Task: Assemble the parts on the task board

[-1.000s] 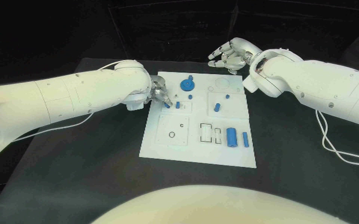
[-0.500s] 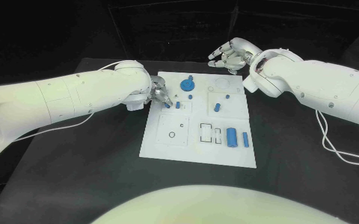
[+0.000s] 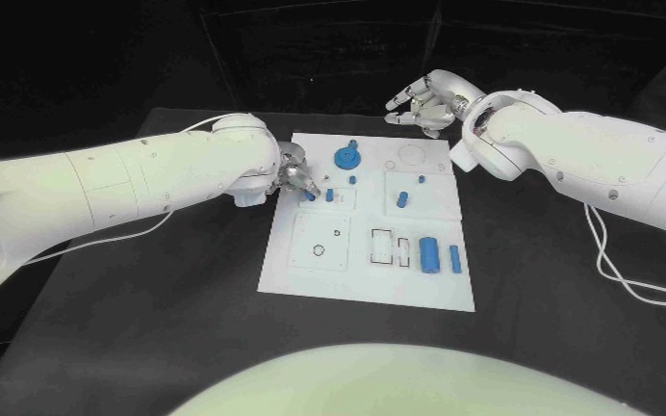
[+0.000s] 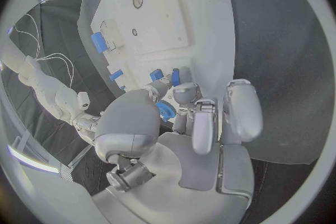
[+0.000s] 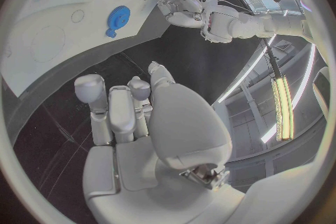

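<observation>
Left hand pinching a small part at the task board's left edge; risk of slip or misplacement.

Nearest on the task board (image 3: 364, 276): blue cylinder (image 3: 430, 255), untouched. Further, left hand (image 3: 294, 173) pinching a blue part (image 4: 166, 110) over the board's left edge; if tilted, could jam or drop. Beyond, blue gear (image 3: 347, 157). Farthest, right hand (image 3: 427, 101) holding nothing, fingers loosely curled and apart, past the board's far edge above the worktop (image 3: 555, 281).

task board (image 3: 364, 286): white rectangular plate, flat on the table, with recessed outlines and small holes.
gear part (image 3: 347, 157): blue toothed disc with a knob, far left of the board.
pegs (image 3: 401, 198): small blue pieces standing mid-board.
cylinder part (image 3: 430, 255): blue, lying near right, beside a thin blue bar (image 3: 455, 259).
</observation>
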Robot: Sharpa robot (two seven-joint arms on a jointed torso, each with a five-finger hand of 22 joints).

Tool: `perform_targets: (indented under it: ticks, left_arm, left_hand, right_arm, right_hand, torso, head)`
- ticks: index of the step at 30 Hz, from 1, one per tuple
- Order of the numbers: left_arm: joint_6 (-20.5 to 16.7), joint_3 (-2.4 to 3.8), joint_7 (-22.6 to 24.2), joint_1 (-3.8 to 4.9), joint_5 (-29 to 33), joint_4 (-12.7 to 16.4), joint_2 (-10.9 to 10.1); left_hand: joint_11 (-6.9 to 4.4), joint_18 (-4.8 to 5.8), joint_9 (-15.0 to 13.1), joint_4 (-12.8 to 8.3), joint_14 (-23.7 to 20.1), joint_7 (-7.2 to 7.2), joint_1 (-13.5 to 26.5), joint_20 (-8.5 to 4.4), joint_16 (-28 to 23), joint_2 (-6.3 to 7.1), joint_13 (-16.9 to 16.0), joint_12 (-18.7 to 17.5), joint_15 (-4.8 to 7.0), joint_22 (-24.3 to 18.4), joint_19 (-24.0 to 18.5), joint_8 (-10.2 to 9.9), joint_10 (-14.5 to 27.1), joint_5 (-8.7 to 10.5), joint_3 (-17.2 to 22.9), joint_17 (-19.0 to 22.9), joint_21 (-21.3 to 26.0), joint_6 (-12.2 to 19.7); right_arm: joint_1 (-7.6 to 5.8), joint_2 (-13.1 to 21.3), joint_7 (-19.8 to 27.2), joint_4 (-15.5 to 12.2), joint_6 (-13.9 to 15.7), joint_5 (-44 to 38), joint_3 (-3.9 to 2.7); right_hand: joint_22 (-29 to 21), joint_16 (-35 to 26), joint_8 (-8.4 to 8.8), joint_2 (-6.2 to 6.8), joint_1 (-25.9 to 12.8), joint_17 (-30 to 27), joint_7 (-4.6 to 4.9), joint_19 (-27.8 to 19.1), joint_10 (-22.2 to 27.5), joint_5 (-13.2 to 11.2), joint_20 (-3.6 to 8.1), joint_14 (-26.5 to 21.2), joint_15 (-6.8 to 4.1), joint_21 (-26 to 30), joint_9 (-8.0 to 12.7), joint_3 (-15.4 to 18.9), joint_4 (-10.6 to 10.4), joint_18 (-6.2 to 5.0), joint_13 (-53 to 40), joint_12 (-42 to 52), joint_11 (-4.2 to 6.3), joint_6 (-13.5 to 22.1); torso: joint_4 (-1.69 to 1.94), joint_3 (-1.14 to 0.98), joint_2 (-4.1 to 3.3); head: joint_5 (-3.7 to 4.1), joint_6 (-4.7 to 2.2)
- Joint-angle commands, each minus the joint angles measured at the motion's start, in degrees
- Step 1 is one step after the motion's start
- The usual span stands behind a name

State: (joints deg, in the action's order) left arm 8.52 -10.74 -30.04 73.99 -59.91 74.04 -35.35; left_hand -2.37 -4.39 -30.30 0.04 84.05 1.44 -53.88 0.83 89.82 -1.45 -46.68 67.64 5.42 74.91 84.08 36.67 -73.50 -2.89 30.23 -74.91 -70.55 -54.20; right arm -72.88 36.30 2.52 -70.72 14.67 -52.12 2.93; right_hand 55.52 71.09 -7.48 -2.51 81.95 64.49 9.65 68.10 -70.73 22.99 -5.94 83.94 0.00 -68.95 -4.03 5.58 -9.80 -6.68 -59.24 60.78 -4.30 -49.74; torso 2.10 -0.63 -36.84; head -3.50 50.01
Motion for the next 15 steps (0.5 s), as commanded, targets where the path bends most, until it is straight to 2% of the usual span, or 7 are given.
perform_targets:
  ticks: [1,7,15]
  left_arm:
    - [0.1,-0.13,-0.9,-0.15,-0.4,-0.2,0.0]
    - [0.0,-0.13,-0.9,-0.15,-0.4,-0.3,0.1]
    - [-1.2,-0.13,-0.4,-0.16,-0.4,-0.2,0.1]
  left_hand:
    - [-0.04,0.97,0.1,0.4,6.0,0.16,0.7,-0.36,0.2,0.10,-0.1,0.2,0.29,10.1,3.5,-0.3,-0.2,-0.24,0.0,-15.1,-0.3,-0.4]
    - [-0.03,1.00,0.5,1.3,6.0,0.16,2.6,-0.38,0.2,1.31,-0.3,0.3,0.29,10.2,3.5,-0.1,-0.3,-0.19,-0.6,-15.1,-0.4,-0.8]
    - [-0.05,1.06,0.8,2.4,6.0,0.12,4.4,-0.41,0.2,2.00,-0.7,0.5,0.32,10.3,3.6,0.2,-0.6,-0.19,-1.6,-15.1,-0.7,-1.1]
  right_arm:
    - [-0.12,-0.1,0.5,-0.1,0.0,0.1,-0.03]
    - [-0.12,0.0,0.5,-0.1,0.0,0.1,-0.03]
    - [-0.12,0.1,0.5,-0.1,0.0,0.1,-0.03]
  right_hand:
    - [-0.1,-0.2,-0.23,-0.03,0.0,0.1,-0.13,0.2,0.4,0.3,-0.16,1.1,-0.23,0.3,0.1,0.0,-0.5,-0.46,0.0,-0.2,0.06,0.4]
    - [-0.1,-0.2,-0.23,-0.03,0.0,0.1,-0.13,0.2,0.4,0.3,-0.16,1.1,-0.23,0.3,0.1,0.0,-0.5,-0.46,0.0,-0.2,0.06,0.4]
    - [-0.1,-0.2,-0.23,-0.03,0.0,0.1,-0.13,0.2,0.4,0.3,-0.16,1.1,-0.23,0.3,0.1,0.0,-0.5,-0.46,0.0,-0.2,0.06,0.4]
  torso:
    - [-0.03,-0.01,-0.01]
    - [-0.02,-0.03,0.02]
    - [0.01,-0.03,0.00]
  head:
    - [-0.05,-0.01]
    - [0.00,-0.01]
    - [0.07,-0.01]
